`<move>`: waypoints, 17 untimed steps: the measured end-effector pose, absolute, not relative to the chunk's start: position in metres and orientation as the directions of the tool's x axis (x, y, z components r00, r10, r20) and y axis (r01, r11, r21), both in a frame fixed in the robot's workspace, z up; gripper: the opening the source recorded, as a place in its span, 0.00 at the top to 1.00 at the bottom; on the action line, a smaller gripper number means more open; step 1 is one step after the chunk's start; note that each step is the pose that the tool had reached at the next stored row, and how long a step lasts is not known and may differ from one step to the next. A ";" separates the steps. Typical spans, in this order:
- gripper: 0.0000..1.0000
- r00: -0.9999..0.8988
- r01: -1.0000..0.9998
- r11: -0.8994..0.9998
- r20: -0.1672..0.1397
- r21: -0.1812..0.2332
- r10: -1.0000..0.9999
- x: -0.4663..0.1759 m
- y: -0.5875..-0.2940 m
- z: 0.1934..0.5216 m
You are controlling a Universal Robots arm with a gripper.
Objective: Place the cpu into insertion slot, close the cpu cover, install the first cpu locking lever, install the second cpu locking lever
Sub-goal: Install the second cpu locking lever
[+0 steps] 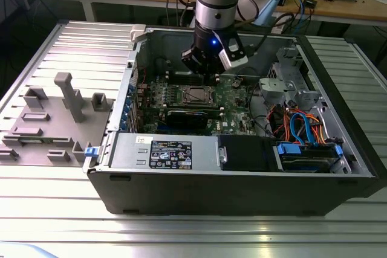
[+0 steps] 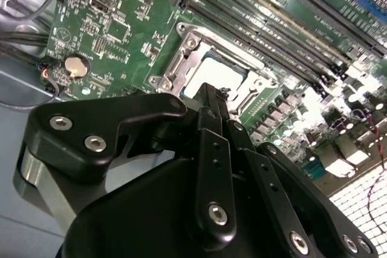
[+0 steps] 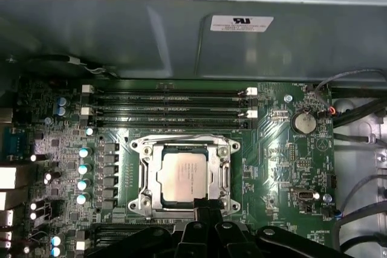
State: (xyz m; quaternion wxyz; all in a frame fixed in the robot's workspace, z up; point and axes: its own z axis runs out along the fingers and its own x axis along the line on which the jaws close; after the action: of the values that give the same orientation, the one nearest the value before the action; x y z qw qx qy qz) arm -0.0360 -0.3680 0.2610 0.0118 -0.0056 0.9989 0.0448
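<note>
Ribbed metal worktop (image 1: 54, 209) carries an open computer case (image 1: 242, 191) lying on its side, with a grey plastic fixture (image 1: 66, 98) on the exterior view's left and a cluttered wooden bench behind. Inside the case lies a green motherboard (image 3: 284, 167), and the arm reaches down into the case from above.

The end effector (image 1: 204, 72) hangs just above the board, near the slot (image 3: 139, 176). In both wrist views its black fingers (image 2: 211, 125) stand close together, tips meeting or nearly so, and nothing shows between them. The tip sits at the edge of the socket frame; whether it touches the metal cannot be told.

The cpu (image 3: 184, 176) lies flat in the slot, its silver-grey top facing up. The cover (image 3: 225, 179), a silvery frame, lies down around it, the chip showing through its window. In the second wrist view the same chip (image 2: 213, 75) shows pale and glared beyond the fingertips. Whether either locking lever is hooked cannot be made out; the thin wires along the frame are hard to separate from it.

Long black memory slots (image 3: 169, 104) run beside the socket, and a round coin battery (image 3: 303, 122) sits off to one side. In the first wrist view the near edge of the socket is hidden behind the fingers. In the second wrist view the black body of the end effector blocks much of the board. In the exterior view the socket (image 1: 197, 94) shows small and dark below the tool, with orange and blue cables (image 1: 299, 126) on the exterior view's right.
</note>
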 end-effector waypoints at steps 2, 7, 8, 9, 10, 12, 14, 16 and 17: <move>0.89 -1.000 -0.015 0.996 -0.024 0.089 -0.013 -0.036 -0.370 0.261; 0.89 -0.999 -0.033 0.995 -0.024 0.089 -0.031 -0.037 -0.376 0.260; 0.89 -0.999 -0.035 0.995 -0.024 0.089 -0.033 -0.037 -0.378 0.260; 0.89 -0.999 -0.038 0.995 -0.024 0.089 -0.036 -0.037 -0.381 0.260; 0.89 -0.999 -0.040 0.995 -0.024 0.089 -0.038 -0.038 -0.383 0.260; 0.89 -0.999 -0.044 0.995 -0.024 0.089 -0.042 -0.039 -0.385 0.259; 0.89 -0.999 -0.049 0.995 -0.024 0.089 -0.047 -0.042 -0.386 0.258; 0.89 -0.998 -0.054 0.995 -0.024 0.089 -0.052 -0.044 -0.387 0.257; 0.89 -0.998 -0.055 0.994 -0.024 0.089 -0.053 -0.046 -0.387 0.257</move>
State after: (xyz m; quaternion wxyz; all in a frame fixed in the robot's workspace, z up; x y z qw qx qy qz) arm -0.0463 -0.3870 0.2566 0.0109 -0.0270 0.9986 0.0451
